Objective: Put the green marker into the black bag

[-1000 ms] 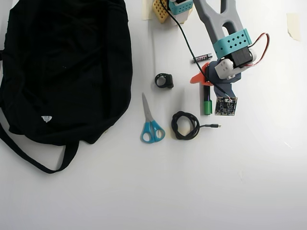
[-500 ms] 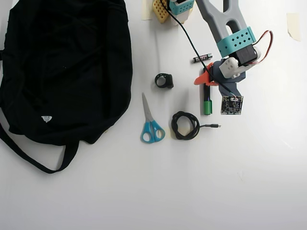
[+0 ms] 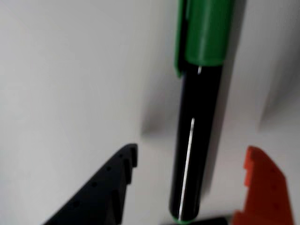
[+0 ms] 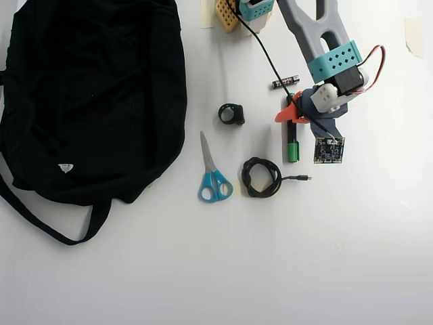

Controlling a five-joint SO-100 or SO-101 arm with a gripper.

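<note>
The green marker (image 3: pixel 194 140) lies on the white table, with a black barrel and a green cap at the far end. In the overhead view the marker (image 4: pixel 292 145) lies right of centre, cap towards the bottom. My gripper (image 3: pixel 191 157) is open and straddles the barrel, black finger (image 3: pixel 110 187) on the left, orange finger (image 3: pixel 265 187) on the right, a gap on each side. In the overhead view the gripper (image 4: pixel 292 114) sits over the marker's upper end. The black bag (image 4: pixel 95 95) lies far to the left, with a white label and long straps.
In the overhead view, blue-handled scissors (image 4: pixel 213 176) and a coiled black cable (image 4: pixel 262 177) lie between the marker and the bag. A small black ring-shaped piece (image 4: pixel 231 114) and an AAA battery (image 4: pixel 284 82) lie near the gripper. The arm's base (image 4: pixel 250 10) is at the top.
</note>
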